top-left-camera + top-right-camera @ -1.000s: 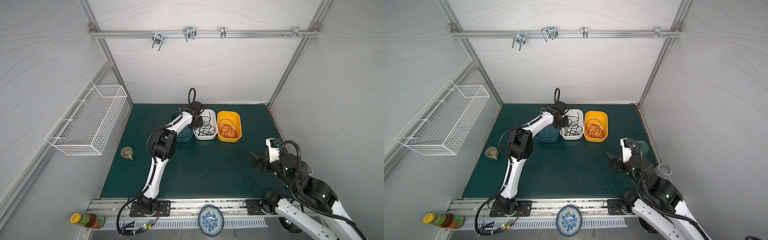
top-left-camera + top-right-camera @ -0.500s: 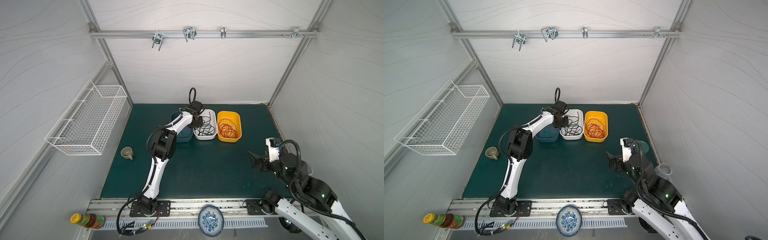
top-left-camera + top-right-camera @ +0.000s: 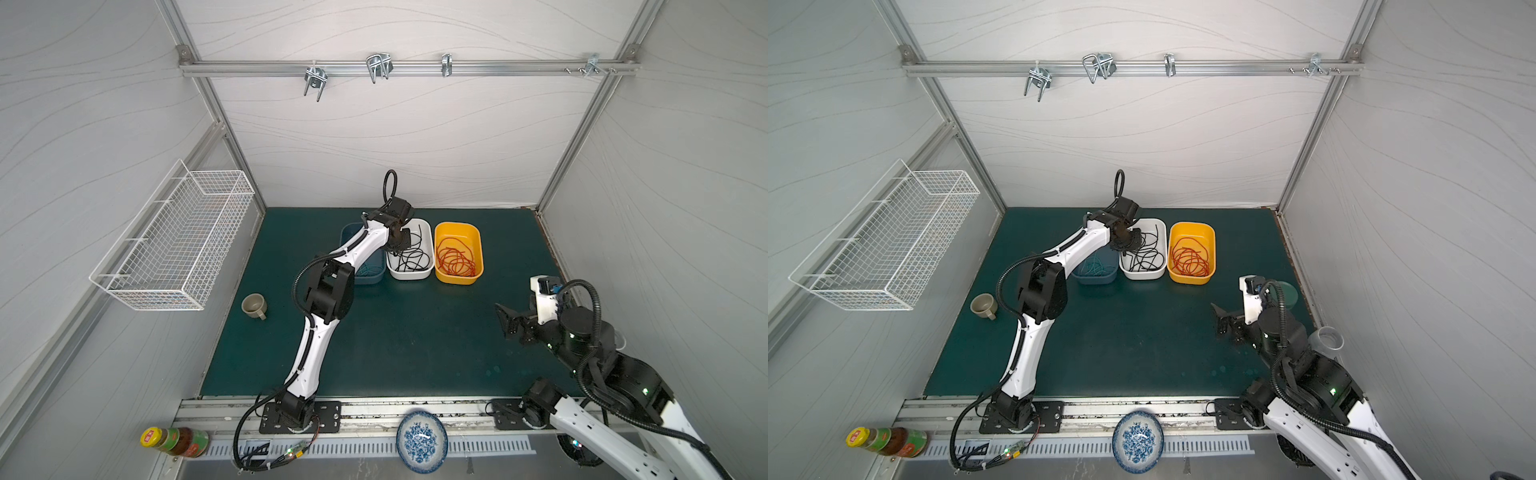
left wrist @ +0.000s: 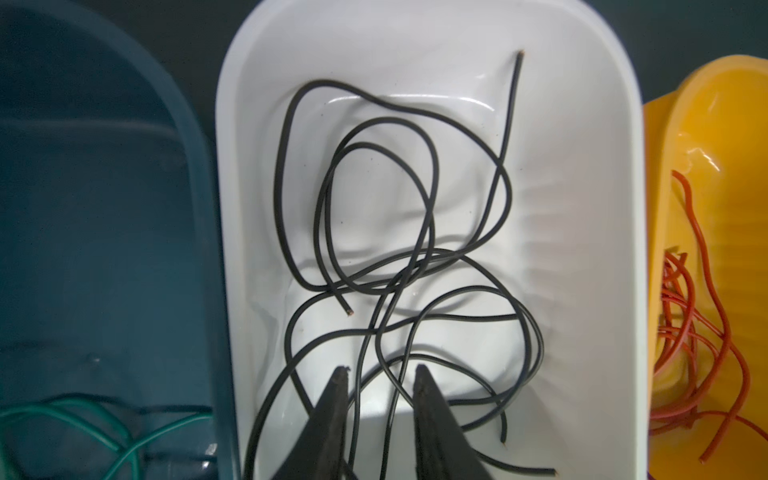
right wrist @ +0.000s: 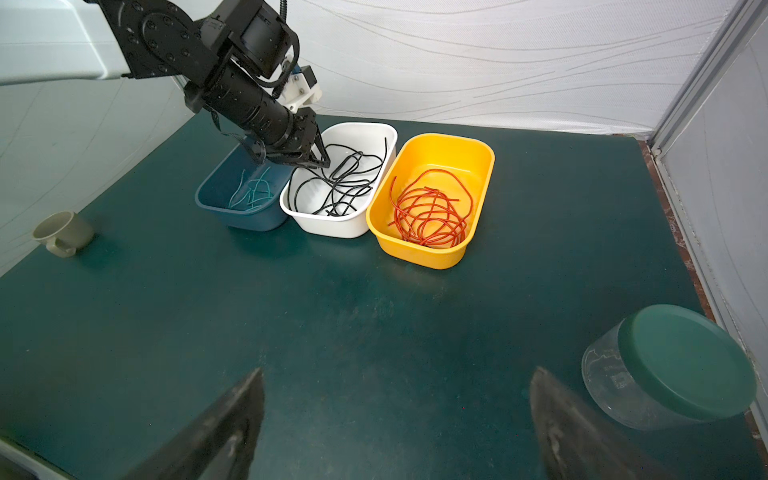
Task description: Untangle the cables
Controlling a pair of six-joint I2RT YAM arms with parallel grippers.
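Observation:
The cables lie sorted in three tubs at the back of the mat. Black cables coil loosely in the white tub. Red cables fill the yellow tub, and teal-green cables lie in the blue tub. My left gripper hangs over the white tub's near-left end, open. Two black strands run between its fingers without being pinched. My right gripper hovers open and empty over bare mat at the right.
A jar with a green lid stands by the right wall, close to the right gripper. A beige cup sits on the left of the mat. A wire basket hangs on the left wall. A blue-patterned plate and a bottle lie beyond the front rail.
The left gripper's jaws have parted over the white tub, where they were shut a second ago. The right arm has not moved.

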